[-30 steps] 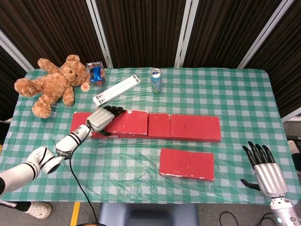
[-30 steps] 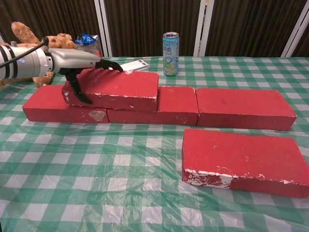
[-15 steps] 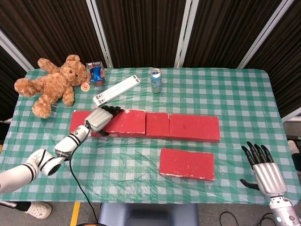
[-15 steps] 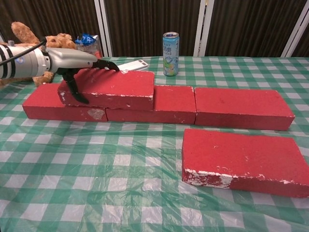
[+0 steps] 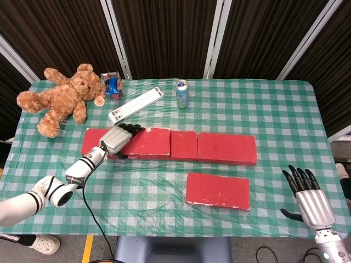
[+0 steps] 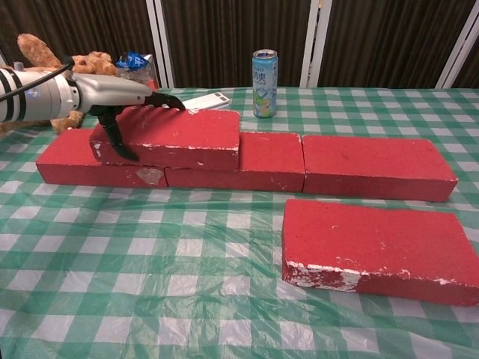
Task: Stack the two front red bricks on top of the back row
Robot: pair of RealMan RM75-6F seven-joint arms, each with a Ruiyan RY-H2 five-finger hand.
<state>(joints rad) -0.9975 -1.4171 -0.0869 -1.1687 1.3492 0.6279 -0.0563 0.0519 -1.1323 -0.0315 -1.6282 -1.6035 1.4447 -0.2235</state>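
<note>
One red brick (image 6: 168, 138) sits atop the back row (image 6: 299, 166), our left hand (image 5: 116, 139) clamped on its left end. Our right hand (image 5: 308, 198) hovers near-right, fingers apart; the second brick (image 6: 378, 247) lies on the worktop (image 6: 187, 292).

Left hand (image 6: 120, 105) gripping stacked brick (image 6: 176, 138)

A brown teddy bear (image 5: 59, 98) sprawls at the far left corner of the green-checked tabletop (image 5: 274, 104). Just beside it sits a blue packaged toy (image 5: 111, 84), then a white remote-like bar (image 5: 136, 104), with a drink can (image 5: 182, 93) standing upright nearby.
</note>
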